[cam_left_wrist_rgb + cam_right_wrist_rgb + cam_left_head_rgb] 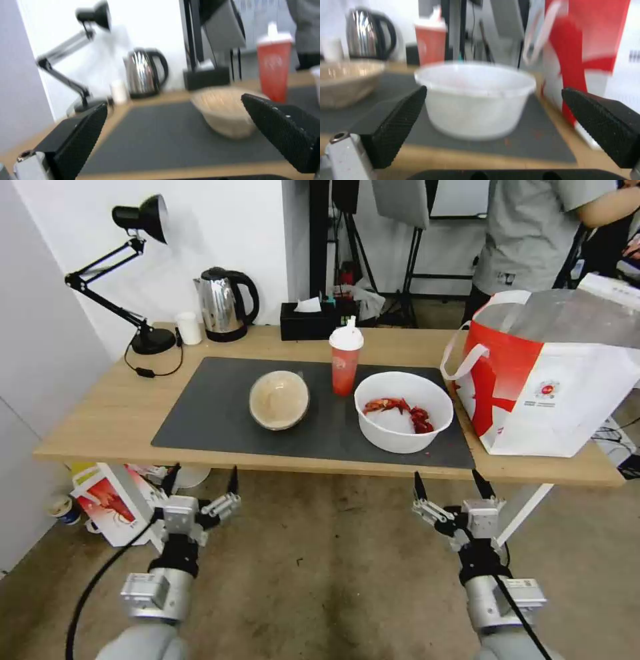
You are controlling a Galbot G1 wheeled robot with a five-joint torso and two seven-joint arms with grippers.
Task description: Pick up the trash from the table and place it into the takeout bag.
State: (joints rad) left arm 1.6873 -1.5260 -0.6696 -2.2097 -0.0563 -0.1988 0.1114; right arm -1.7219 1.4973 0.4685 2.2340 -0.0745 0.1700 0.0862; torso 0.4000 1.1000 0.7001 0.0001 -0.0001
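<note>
Both pincers hang wide open in front of the light-wood counter (100, 427) edge. Directly ahead of the right pincer (451, 487) sits the large white plastic bowl of red shellfish scraps (403, 410), the boxy red-and-white takeout bag (553, 380) just beyond to its right; the left pincer (202, 481) faces the round beige-filled bowl (279, 399). Gripping one thin wall could tip the scraps out.

cup (345, 359) behind bowls, bag (547, 380) right
</note>
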